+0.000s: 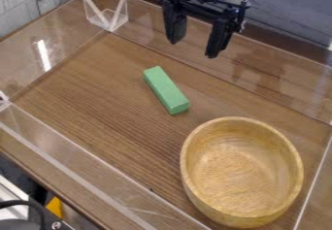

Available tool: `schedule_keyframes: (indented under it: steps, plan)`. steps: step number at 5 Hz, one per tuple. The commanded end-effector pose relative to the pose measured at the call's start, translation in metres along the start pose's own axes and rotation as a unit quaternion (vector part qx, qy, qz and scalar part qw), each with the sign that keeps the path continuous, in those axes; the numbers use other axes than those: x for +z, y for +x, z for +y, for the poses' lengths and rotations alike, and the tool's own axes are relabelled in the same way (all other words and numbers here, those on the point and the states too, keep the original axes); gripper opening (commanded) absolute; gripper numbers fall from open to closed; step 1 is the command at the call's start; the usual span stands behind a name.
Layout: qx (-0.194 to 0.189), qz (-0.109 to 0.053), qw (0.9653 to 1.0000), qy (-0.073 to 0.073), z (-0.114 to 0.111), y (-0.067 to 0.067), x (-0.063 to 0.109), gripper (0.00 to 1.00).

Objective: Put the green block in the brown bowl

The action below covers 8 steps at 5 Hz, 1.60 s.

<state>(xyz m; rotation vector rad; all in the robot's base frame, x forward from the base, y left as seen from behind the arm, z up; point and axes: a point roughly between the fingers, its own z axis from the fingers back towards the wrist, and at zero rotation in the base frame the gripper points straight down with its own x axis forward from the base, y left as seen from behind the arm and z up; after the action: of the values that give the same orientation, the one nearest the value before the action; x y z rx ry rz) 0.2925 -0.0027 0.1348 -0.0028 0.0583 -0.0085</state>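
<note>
Clear walls (52,54) ringed the wooden counter (91,108), with a small clear triangular stand (107,13) back at eleven o'clock. Nothing lay between the green block (165,88) and the brown bowl (242,169). The block sat flat near the centre, long axis running from eleven o'clock to five o'clock, its near end aimed toward the bowl at five o'clock. At twelve o'clock the claw (195,35) hung spread wide, holding nothing.
</note>
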Motion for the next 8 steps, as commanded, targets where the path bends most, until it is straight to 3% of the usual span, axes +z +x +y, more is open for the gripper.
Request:
schedule_keyframes:
  steps: [1, 2, 3, 4, 5, 6, 8]
  plan:
    - [0.089, 0.002, 0.996, -0.009, 0.002, -0.003, -0.005, 1.0]
    - [0.212, 0.006, 0.977, -0.024, 0.008, -0.013, -0.018, 1.0]
    - [0.332, 0.002, 0.9428, -0.035, 0.015, -0.017, -0.031, 1.0]
    - [0.445, -0.002, 0.8942, -0.047, 0.023, -0.02, -0.042, 1.0]
    - [0.503, -0.009, 0.8629, -0.051, 0.028, -0.019, -0.053, 1.0]
    - [0.524, -0.013, 0.8503, -0.052, 0.03, -0.018, -0.061, 1.0]
    - [0.553, -0.018, 0.8315, -0.046, 0.034, -0.016, -0.074, 1.0]
